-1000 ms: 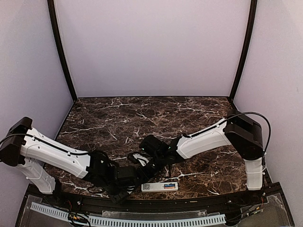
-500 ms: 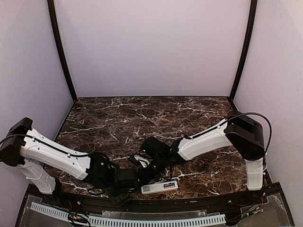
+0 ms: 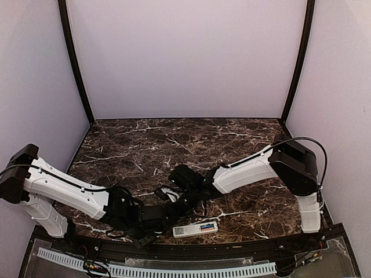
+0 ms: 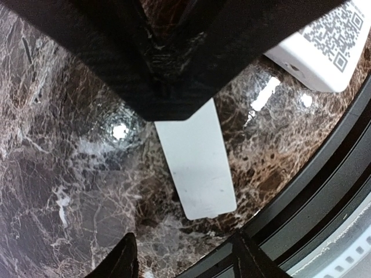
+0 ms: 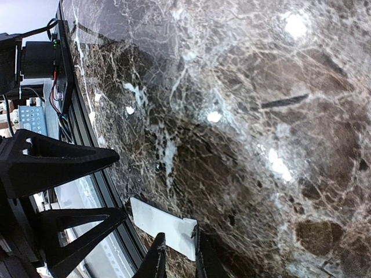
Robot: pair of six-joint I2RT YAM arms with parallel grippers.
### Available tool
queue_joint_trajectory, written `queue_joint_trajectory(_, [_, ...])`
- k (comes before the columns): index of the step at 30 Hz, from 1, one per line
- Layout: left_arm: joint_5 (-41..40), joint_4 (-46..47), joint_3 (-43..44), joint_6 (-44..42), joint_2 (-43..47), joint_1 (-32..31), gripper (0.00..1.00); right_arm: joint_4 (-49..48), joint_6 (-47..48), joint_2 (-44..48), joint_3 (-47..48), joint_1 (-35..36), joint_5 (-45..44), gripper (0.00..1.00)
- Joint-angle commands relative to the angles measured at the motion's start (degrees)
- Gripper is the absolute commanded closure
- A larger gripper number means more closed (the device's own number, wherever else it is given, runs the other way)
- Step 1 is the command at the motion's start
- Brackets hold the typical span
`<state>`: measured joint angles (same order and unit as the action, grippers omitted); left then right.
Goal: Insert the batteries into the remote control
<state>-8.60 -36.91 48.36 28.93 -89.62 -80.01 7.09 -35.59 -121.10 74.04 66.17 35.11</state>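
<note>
While the left gripper (image 4: 184, 262) hangs low over the marble table (image 3: 174, 145), its two fingertips stand well apart at the bottom edge of the left wrist view, with nothing between them. A flat white plate (image 4: 197, 168) lies on the stone in the middle of that frame, its lower end just above the gap. Its upper end is hidden under a black wedge that fills the top of the frame.

In the right wrist view the right gripper (image 5: 178, 258) sits at the bottom centre, its fingers close together with a narrow slit between them. They straddle one end of the same white plate, but I cannot tell whether they pinch it or only touch it.

The remote control (image 3: 195, 229) lies on the table in the lower middle of the top view, near the front edge and just right of both grippers. Its end with a square code sticker shows at the upper right of the left wrist view. A small blue and orange-red patch, the batteries (image 3: 206, 227), shows on its right half, too small to tell how they sit.
</note>
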Motion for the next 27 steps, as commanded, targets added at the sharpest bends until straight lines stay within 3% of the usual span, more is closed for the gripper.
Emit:
queue_joint_trajectory(1, [-2.3,14.4,-1.7,-0.3,3.2,1.2,0.46,0.0,1.4,-2.9,0.5,2.9,0.0,0.83])
queue_joint_trajectory(8, [-3.2,21.2,-1.4,-5.6,2.4,1.4,0.38,-0.2,0.3,0.0,-1.8,2.0,-2.1,0.83])
queue_joint_trajectory(18, [0.6,25.8,-4.8,-7.3,6.2,4.1,0.37,-0.2,0.7,5.7,-4.3,-0.6,-4.1,0.81])
queue_joint_trajectory(27, [4.8,16.6,-1.1,-5.6,0.3,4.8,0.42,1.1,0.5,10.2,-7.7,-3.3,-6.8,0.78])
